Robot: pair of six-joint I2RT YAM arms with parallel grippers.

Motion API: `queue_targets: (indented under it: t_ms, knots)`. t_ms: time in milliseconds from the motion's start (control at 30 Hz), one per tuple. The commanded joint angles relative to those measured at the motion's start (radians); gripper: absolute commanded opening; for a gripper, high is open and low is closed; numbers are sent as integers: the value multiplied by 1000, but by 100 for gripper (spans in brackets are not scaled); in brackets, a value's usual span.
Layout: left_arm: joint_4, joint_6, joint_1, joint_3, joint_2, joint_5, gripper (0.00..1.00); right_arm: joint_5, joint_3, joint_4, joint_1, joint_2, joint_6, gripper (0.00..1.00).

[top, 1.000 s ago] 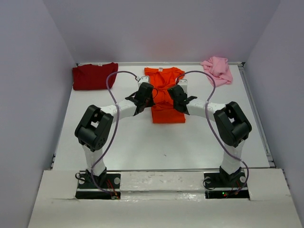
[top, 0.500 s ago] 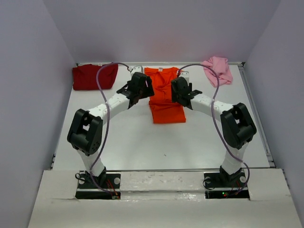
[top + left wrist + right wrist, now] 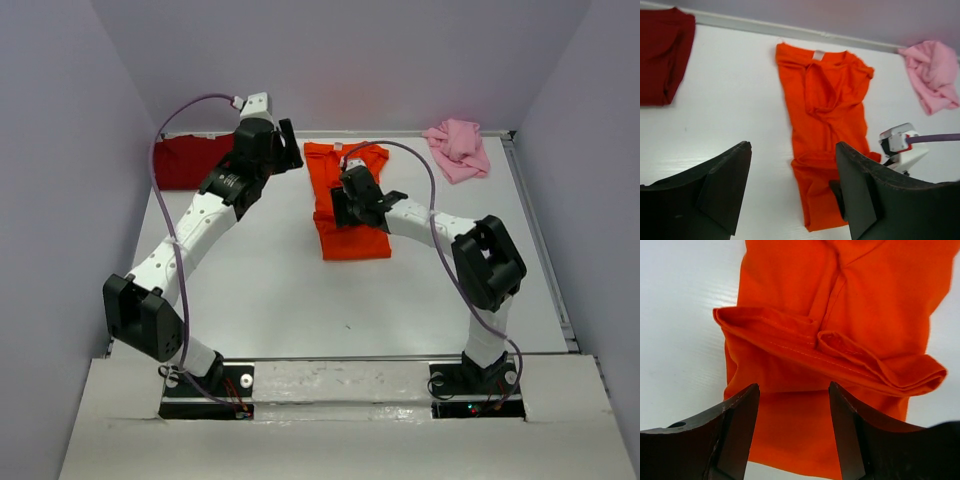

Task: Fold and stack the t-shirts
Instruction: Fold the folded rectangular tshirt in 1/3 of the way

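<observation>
orange t-shirt [image 3: 355, 240], folded narrow, far centre of table [image 3: 280, 290], long axis running far-to-near; right gripper [image 3: 792, 390] agape, empty, directly over its crosswise crease, the nearer arm; left gripper [image 3: 792, 150] agape, empty, raised off its left side.

Three t-shirts [image 3: 352, 238] lie apart along the table's [image 3: 290, 295] far edge.

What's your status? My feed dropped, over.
Left gripper open, empty, raised. Right gripper open, low over orange t-shirt. Shirt partly folded, bunched, unstacked. Nothing in the way.
</observation>
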Motion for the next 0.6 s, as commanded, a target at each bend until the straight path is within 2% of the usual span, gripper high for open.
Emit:
queue_targets:
  t_ms: [0, 300, 567]
  knots:
    - [47, 31, 21, -120, -33, 3, 78, -49, 52, -18, 6, 42, 13, 63]
    - [41, 38, 24, -127, -56, 30, 78, 45, 110, -23, 6, 126, 11, 63]
    - [45, 35, 24, -133, -70, 43, 78, 76, 223, -54, -58, 209, -1, 62]
